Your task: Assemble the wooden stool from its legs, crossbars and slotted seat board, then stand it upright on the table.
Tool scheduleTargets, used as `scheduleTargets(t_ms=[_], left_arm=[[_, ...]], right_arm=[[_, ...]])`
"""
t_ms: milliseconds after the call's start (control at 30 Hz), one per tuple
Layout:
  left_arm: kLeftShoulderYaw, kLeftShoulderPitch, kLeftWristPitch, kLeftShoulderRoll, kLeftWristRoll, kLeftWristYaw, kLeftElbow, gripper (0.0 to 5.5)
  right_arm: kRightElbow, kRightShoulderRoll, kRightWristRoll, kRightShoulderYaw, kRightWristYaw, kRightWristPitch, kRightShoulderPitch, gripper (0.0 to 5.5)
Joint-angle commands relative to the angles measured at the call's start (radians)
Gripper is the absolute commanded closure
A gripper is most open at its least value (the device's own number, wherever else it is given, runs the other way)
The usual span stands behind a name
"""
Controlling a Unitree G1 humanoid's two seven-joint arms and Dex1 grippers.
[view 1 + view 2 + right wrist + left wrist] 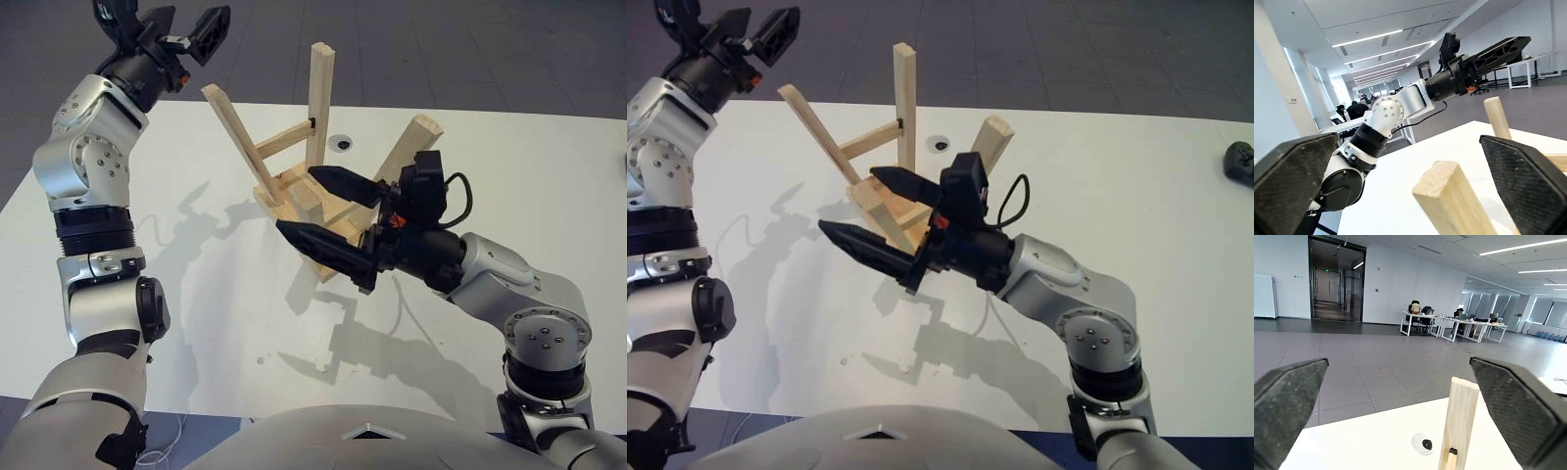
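Observation:
The wooden stool (294, 196) lies tilted on the white table (549, 196), seat board down and legs pointing up and outward. A crossbar (284, 140) joins two of the legs. My right gripper (296, 201) is open at the stool's near side, its black fingers spread around the near leg's top end. In the right wrist view that leg's end (1449, 200) sits between the open fingers (1528, 176). My left gripper (181, 24) is open, raised high over the table's far left. Its wrist view shows an upright leg (1459, 421) just in front of the gripper.
A round cable hole (342, 144) sits in the table behind the stool. A small black object (1239, 162) lies at the far right edge. Bare tabletop stretches to the left and front of the stool.

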Motion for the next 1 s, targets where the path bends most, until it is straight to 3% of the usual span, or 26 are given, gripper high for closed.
scheduleTargets(t_ms=[33,233,333,467,667,800,1000], left_arm=[[0.001,0.035,0.046,-0.022,-0.015,0.023,-0.080,0.11],[0.058,0.019,0.028,-0.024,-0.030,0.055,-0.090,0.11],[0.130,-0.018,-0.015,-0.037,-0.045,0.112,-0.067,0.11],[0.163,-0.043,-0.033,-0.051,-0.052,0.152,-0.070,0.11],[0.151,-0.087,-0.068,-0.027,-0.013,0.185,-0.063,0.11],[0.156,-0.103,-0.090,0.011,0.019,0.182,0.021,0.11],[0.131,-0.034,-0.051,0.012,0.015,0.148,-0.023,0.11]], right_arm=[[-0.035,-0.021,0.014,-0.064,-0.047,-0.019,0.030,0.10],[-0.012,-0.124,0.081,-0.399,-0.217,-0.135,-0.032,0.10],[0.137,-0.222,-0.046,-0.503,-0.269,-0.139,-0.073,0.10],[0.451,-0.329,-0.383,-0.407,-0.213,-0.186,-0.125,0.10],[0.826,-0.283,-0.650,-0.169,0.118,-0.342,-0.241,0.10],[0.716,-0.236,-0.625,-0.100,0.290,-0.321,-0.170,0.10],[0.396,-0.194,-0.515,-0.121,0.300,-0.203,0.026,0.10]])
